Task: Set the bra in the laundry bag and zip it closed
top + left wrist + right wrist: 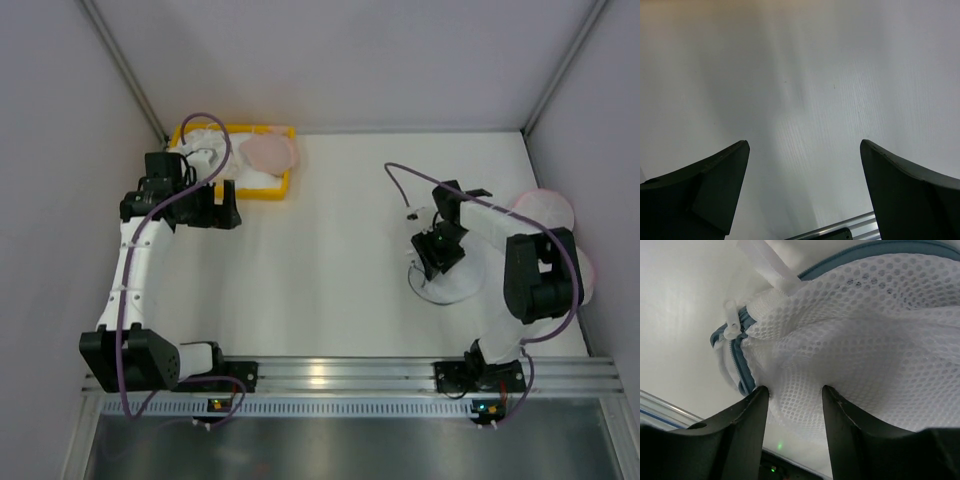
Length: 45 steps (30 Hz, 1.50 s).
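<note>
The pale pink bra point(270, 152) lies in a yellow tray point(285, 190) at the back left. My left gripper point(215, 215) point(802, 145) hovers in front of that tray, open, with only bare table between its fingers. The laundry bag point(447, 288) point(880, 330), white mesh with a grey-blue zipper rim point(735, 352), lies at the right near the front. My right gripper point(436, 262) point(792, 390) points down onto it, its jaws pressed into the mesh with a fold of mesh bunched between them. A white zipper pull point(732, 322) sticks out at the rim.
White lumpy garments point(205, 140) share the yellow tray with the bra. Round mesh pouches with pink rims point(545, 210) lie at the far right, partly under the right arm. Grey walls enclose the table, and an aluminium rail point(340, 375) runs along the near edge.
</note>
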Motion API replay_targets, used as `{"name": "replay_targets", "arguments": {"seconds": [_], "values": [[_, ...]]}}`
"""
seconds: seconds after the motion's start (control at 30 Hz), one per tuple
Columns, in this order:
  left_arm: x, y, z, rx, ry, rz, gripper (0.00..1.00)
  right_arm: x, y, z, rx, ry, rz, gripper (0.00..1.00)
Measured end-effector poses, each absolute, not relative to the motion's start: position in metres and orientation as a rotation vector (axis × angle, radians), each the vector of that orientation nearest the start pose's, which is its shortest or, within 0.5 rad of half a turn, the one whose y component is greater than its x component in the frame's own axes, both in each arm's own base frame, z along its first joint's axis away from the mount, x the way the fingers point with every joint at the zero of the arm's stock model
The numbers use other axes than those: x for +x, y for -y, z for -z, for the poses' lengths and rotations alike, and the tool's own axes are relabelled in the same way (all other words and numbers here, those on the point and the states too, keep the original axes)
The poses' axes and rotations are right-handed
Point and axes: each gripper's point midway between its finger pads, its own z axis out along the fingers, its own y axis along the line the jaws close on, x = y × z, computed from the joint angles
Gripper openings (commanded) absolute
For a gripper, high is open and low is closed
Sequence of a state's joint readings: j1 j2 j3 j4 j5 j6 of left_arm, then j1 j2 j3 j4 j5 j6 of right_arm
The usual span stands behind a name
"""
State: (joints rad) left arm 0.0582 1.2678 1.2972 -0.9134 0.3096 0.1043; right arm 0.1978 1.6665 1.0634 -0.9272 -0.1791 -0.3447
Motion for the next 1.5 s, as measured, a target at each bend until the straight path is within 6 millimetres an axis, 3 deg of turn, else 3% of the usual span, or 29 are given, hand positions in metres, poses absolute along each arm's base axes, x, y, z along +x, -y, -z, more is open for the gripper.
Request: {"name": "replay_targets", "arguments": {"seconds": [0.17,0.37,0.5,0.63,0.73,0.83,0.93,1.03,1.2,1.37,1.47,1.5], "values": [[0.309,0.031,-0.218,0.192,-2.418,0.306,0.99,0.276,-0.13,-0.05,-0.798,-2.869,-0.524,0.41],[0.31,0.037,-0.213,0.218,-2.428,0.35,0.98,0.292,-0.182,-0.08,-0.71,-2.756,-0.85,0.49],[0.308,0.052,-0.215,0.302,-2.398,0.457,0.99,0.294,-0.185,-0.096,-0.75,-2.672,-0.866,0.53],[0.299,0.072,-0.217,0.437,-2.32,0.583,0.99,0.285,-0.167,-0.123,-0.947,-2.444,-0.696,0.61],[0.289,0.084,-0.219,0.518,-2.271,0.668,0.98,0.275,-0.151,-0.132,-1.101,-2.262,-0.552,0.66],[0.287,0.093,-0.225,0.575,-2.219,0.725,0.99,0.263,-0.136,-0.116,-1.232,-2.157,-0.432,0.63],[0.287,0.097,-0.229,0.609,-2.182,0.755,0.98,0.255,-0.13,-0.087,-1.355,-2.111,-0.342,0.58],[0.287,0.1,-0.231,0.626,-2.162,0.776,0.98,0.249,-0.138,-0.072,-1.47,-2.065,-0.3,0.57],[0.286,0.102,-0.231,0.641,-2.151,0.786,0.99,0.258,-0.164,-0.067,-1.581,-1.943,-0.25,0.57],[0.286,0.102,-0.23,0.649,-2.148,0.783,0.99,0.264,-0.173,-0.045,-1.645,-1.946,-0.207,0.57],[0.286,0.102,-0.23,0.651,-2.147,0.782,0.99,0.266,-0.175,-0.032,-1.677,-1.969,-0.171,0.37],[0.286,0.102,-0.23,0.653,-2.147,0.781,0.99,0.27,-0.176,-0.031,-1.676,-1.969,-0.158,0.23]]}}
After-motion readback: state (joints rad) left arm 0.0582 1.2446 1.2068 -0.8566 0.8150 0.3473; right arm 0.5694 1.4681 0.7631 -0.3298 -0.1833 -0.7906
